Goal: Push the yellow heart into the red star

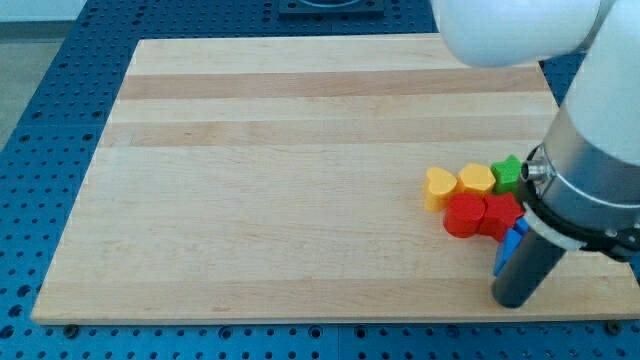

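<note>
No claw here: just my tip (517, 302), the bare end of a dark rod, nothing to open or close and nothing held. Resting on the board (280, 200) close to its bottom edge, toward the view's right corner, just below the cluster of blocks. Blue block (513, 243) right beside the rod, partly hidden behind it; contact impossible to confirm.

Up from there, the red star (501, 212), with a red round block (464, 216) pressed against its left side. Above those, a row: yellow heart (438, 187) at the left end, a second yellow block (476, 180) of unclear shape beside it, then a green star (508, 172). Yellow heart near the red star but seemingly not against it, the red round block and second yellow block sitting between.

Likely trouble: wrong side for the push. Moving straight up from here would shove the blue block and red star first and scatter the pack. Any push on the heart from the left probably passes through its neighbours, so the star may slide off toward the right edge, which lies not far away. Bulky arm (590, 170) also hiding that side of the pack.

Room: little below and to the right; wide bare wood across the left and top, enough for a loop around the pack to the heart's far side.
</note>
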`<state>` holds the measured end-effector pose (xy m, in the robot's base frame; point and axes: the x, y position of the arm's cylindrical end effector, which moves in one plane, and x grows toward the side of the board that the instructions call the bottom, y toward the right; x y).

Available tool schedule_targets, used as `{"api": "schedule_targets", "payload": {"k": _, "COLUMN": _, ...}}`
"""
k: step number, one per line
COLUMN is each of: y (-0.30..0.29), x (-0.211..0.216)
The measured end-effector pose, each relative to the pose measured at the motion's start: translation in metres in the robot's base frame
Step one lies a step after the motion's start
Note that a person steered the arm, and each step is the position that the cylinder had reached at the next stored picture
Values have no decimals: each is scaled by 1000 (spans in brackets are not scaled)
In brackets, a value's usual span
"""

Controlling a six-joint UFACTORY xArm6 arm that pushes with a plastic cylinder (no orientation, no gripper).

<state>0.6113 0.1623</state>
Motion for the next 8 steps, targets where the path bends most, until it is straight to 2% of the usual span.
{"api": "schedule_targets", "payload": {"k": 3, "y": -36, "x": 7}}
{"api": "schedule_targets", "payload": {"k": 5, "y": -81, "x": 5}}
{"api": "schedule_targets", "payload": {"k": 6, "y": -104, "x": -3}}
{"api": "schedule_targets", "payload": {"k": 8, "y": -143, "x": -61}}
